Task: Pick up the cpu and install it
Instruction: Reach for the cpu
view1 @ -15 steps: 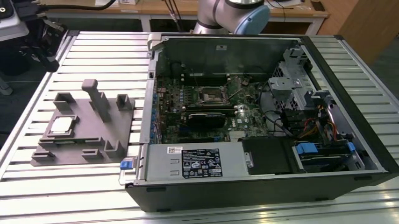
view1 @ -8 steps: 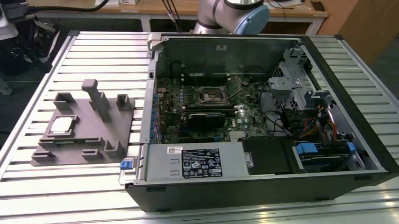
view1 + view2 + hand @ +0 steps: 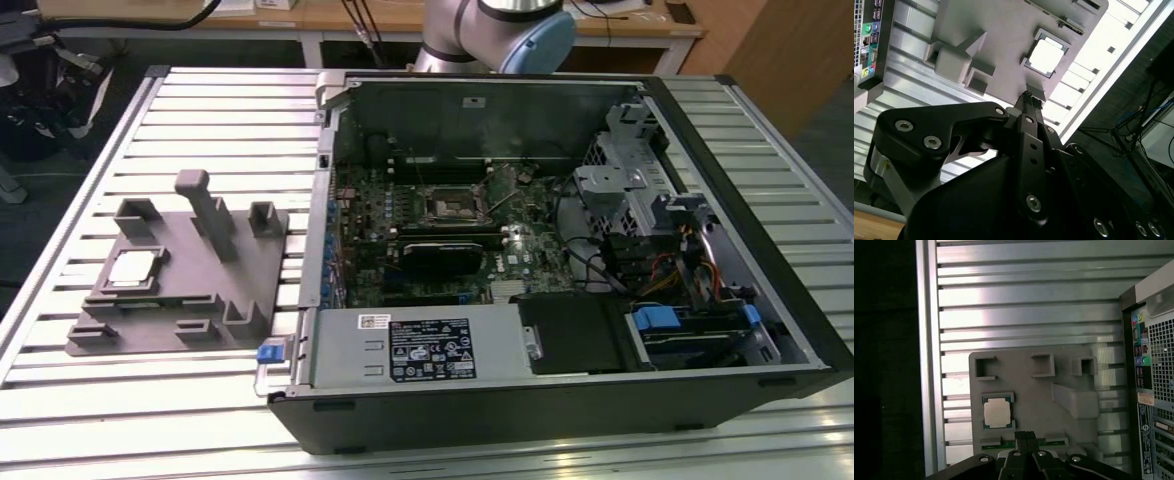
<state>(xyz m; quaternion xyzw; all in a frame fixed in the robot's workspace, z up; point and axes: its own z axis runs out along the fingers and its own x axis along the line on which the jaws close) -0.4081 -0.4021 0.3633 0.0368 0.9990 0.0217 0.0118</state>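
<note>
**Exterior view.** Cpu (image 3: pixel 134 268) lying flat, silver top up, in a shallow recess of the grey tray (image 3: pixel 174 335). Open computer case (image 3: pixel 561 410) just beside the tray, with the socket (image 3: pixel 451 205) inside it, well apart from the tray. Probable hazard: a thin chip sunk in a recess, with little edge exposed. A skewed approach is likely to scrape the top or tip the chip out of its seat.

**Second wrist view.** Gripper (image 3: pixel 1027 98) clenched, fingertips pressed together, nothing between them. Tips aimed toward the tray (image 3: pixel 994 30), near the cpu (image 3: pixel 1046 55) but apart from it.

**First wrist view.** Gripper (image 3: pixel 1024 436) again closed and empty, lined up with the edge of the tray (image 3: pixel 1039 400), with the cpu (image 3: pixel 998 412) close by and untouched. Further hazard: descending with the fingers closed is likely to strike the chip or the tray wall instead of straddling the chip.
</note>
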